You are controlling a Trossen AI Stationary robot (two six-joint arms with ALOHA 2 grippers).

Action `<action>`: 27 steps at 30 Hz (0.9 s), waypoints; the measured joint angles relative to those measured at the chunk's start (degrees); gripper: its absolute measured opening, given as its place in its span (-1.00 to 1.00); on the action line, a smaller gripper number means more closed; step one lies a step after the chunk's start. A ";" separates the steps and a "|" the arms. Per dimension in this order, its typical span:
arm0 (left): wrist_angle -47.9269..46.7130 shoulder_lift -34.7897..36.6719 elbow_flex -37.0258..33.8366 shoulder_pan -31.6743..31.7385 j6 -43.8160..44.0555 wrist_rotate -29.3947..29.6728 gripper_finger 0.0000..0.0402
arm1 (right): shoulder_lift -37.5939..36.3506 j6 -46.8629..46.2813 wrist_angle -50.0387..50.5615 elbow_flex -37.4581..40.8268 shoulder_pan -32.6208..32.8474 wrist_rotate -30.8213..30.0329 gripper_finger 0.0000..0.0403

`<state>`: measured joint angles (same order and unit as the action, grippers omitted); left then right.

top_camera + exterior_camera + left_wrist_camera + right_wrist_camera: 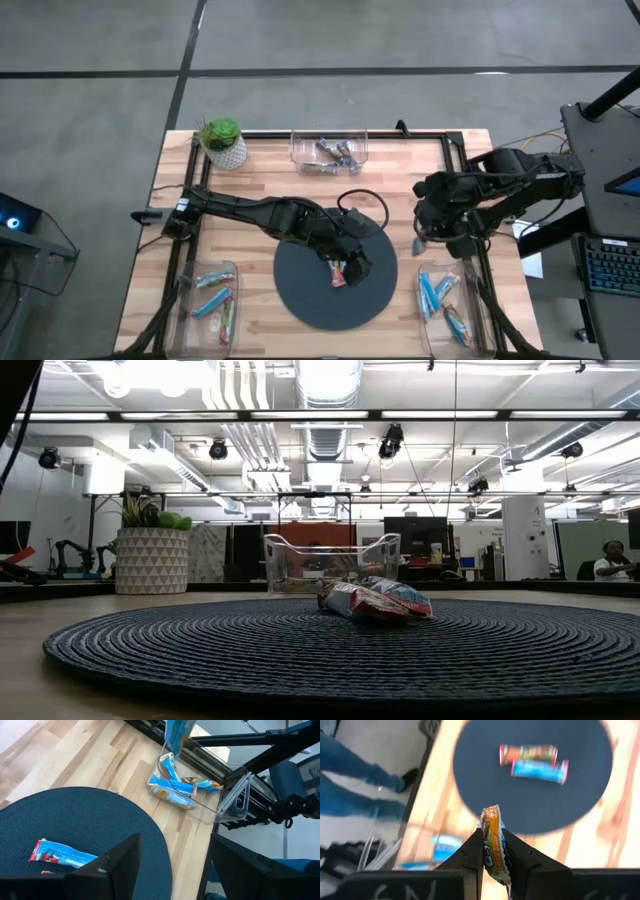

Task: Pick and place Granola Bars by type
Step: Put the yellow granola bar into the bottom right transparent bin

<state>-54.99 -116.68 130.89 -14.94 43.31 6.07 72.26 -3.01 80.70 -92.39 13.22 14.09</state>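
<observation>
Two granola bars lie side by side on the dark round mat (330, 285): a red-and-green one (527, 754) and a blue one (540, 770), also seen in the low view as granola bars (375, 600). My left gripper (175, 870) hangs open above the mat just beside them; one bar (60, 852) shows past its finger. My right gripper (494, 855) is up over the table's right side, between the mat and the near right bin (445, 300), shut on an orange-and-blue bar (495, 845). My right gripper pinches the orange-and-blue bar between its two fingers, flat sides against the pads. One end (492, 817) sticks out past the fingertips. The fingers slant downward. The bar is lifted clear of the table.
A clear bin (328, 150) with dark-wrapped bars stands at the far edge, beside a potted plant (222, 140). The near left bin (213, 300) holds mixed bars, and the near right bin (190, 785) holds blue ones. A person's legs (355, 780) show beyond the table.
</observation>
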 joint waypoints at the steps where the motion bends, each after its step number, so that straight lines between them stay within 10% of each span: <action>1: -0.01 0.00 0.00 0.00 -0.19 0.00 0.09 | -0.12 -0.77 1.42 0.25 0.17 0.13 -0.79; 27: 0.39 -0.02 -3.80 -0.02 -1.21 -0.07 0.09 | -13.45 -36.38 -10.15 23.83 20.54 1.42 -0.79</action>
<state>-54.60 -116.71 127.09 -14.96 42.11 6.00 58.80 -39.38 70.55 -68.55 33.76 15.51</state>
